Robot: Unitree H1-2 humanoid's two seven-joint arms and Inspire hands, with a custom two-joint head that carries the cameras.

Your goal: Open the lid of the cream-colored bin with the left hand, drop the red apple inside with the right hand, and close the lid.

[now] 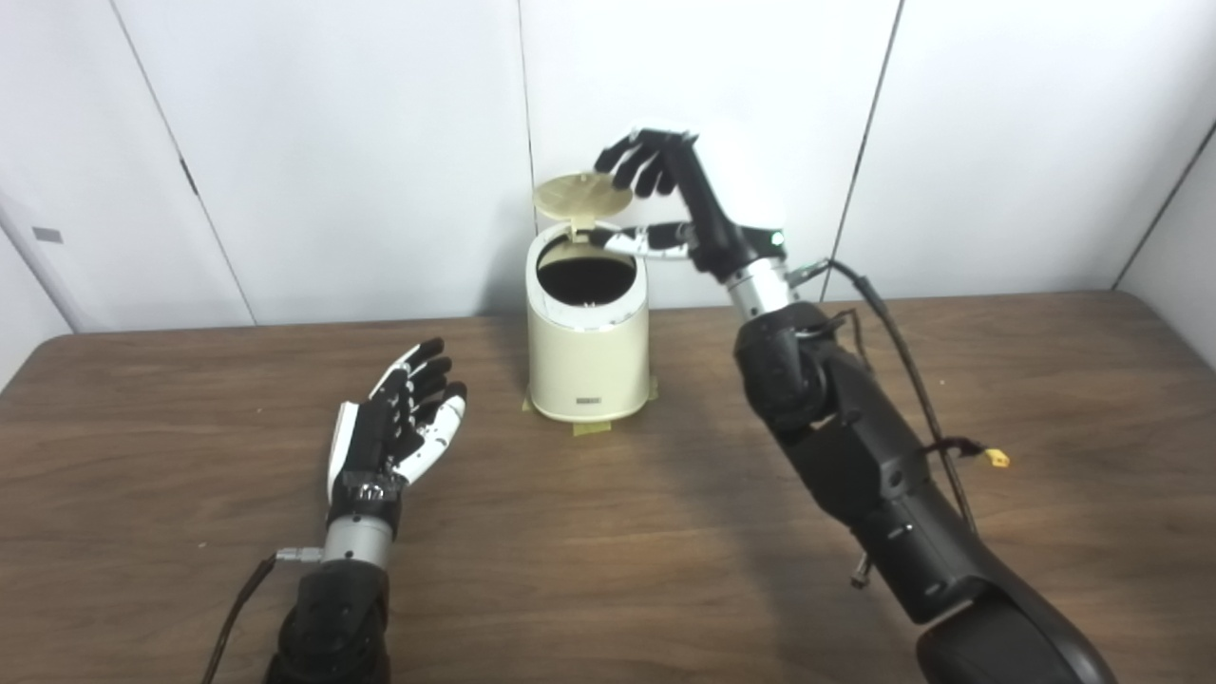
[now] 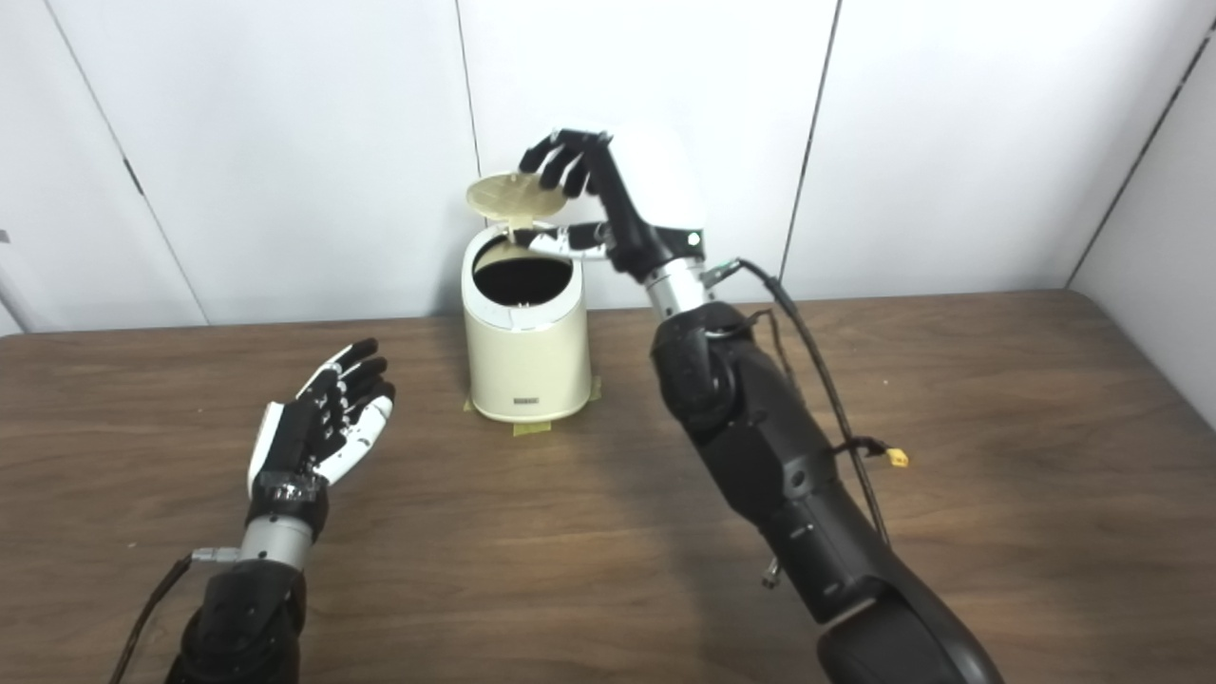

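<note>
A cream-colored bin (image 1: 587, 356) stands at the back middle of the table, taped down at its base. Its round lid (image 1: 581, 195) is raised on the rear hinge, tilted up, and the dark opening (image 1: 586, 277) shows. My right hand (image 1: 665, 199) is raised above and behind the bin, its fingers (image 1: 635, 160) spread and touching the lid's right edge, the thumb over the bin's rim. It holds nothing. My left hand (image 1: 399, 423) rests low over the table left of the bin, open and empty. No red apple is in view.
The brown wooden table (image 1: 608, 570) runs wide on both sides. White wall panels (image 1: 332, 142) stand close behind the bin. A loose black cable with a yellow connector (image 1: 996, 458) hangs off my right forearm.
</note>
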